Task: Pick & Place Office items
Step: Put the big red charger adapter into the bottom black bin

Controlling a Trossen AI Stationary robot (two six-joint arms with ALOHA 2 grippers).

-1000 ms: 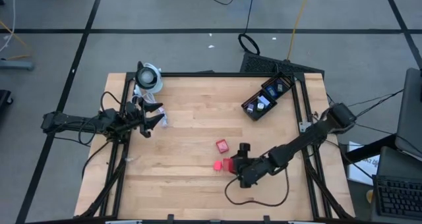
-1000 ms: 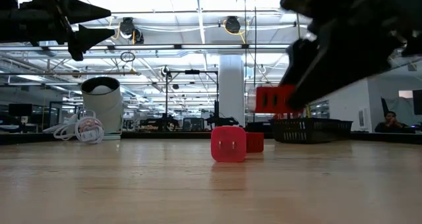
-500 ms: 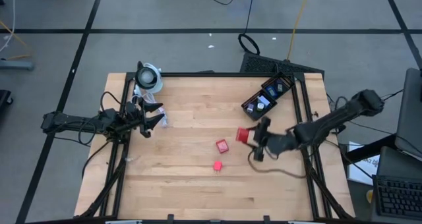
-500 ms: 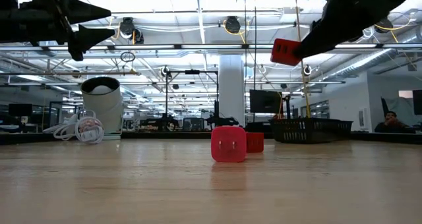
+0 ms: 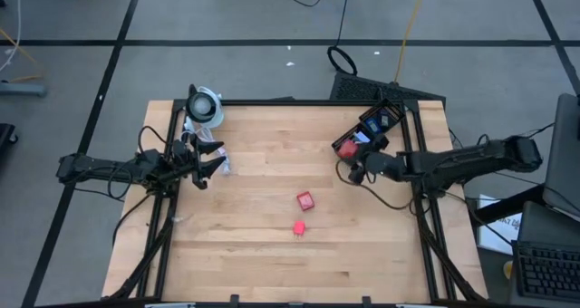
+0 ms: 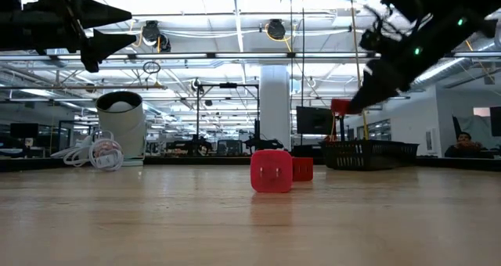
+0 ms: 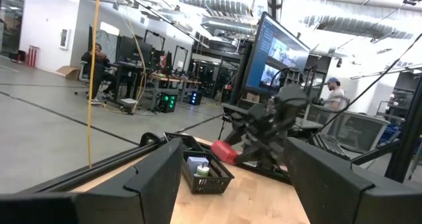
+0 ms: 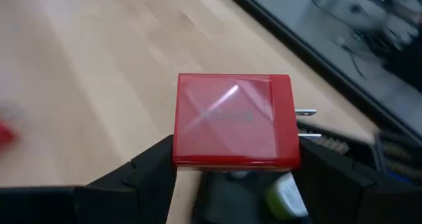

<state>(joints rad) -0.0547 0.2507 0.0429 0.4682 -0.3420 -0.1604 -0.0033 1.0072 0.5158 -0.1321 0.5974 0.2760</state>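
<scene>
My right gripper [image 5: 352, 156] is shut on a red rectangular block [image 5: 345, 148] with two metal prongs. It hangs in the air at the near-left end of the black basket [image 5: 367, 134], and the low view shows the block [image 6: 340, 106] well above the table. Two more red blocks [image 5: 305, 200] [image 5: 298, 227] rest flat on the wood mid-table. My left gripper [image 5: 216, 161] hovers open over the table's left side, touching nothing. Its wrist view shows the right arm with the red block [image 7: 224, 152] above the basket [image 7: 206, 172]. My right gripper pinches the red block [image 8: 231, 122] between its two fingers [image 8: 151, 168], one on each of two opposite narrow sides. The broad face is toward the wrist camera and the prongs [image 8: 304, 112] stick out sideways. The fingers reach in from the table's right, slanting down. The block is lifted clear.
The basket holds several small items [image 5: 362, 143] and sits at the far right of the table. A round white-and-black device [image 5: 203, 104] and a white coiled cable [image 6: 98, 152] stand at the far left corner. Bare wood [image 5: 254, 254] lies along the near side.
My right gripper has carried the red block from low over the near-middle of the table, beside the two other red blocks, up and toward the far right. It now stands at the basket's end. It stayed shut on the block. The two blocks on the table kept their places.
</scene>
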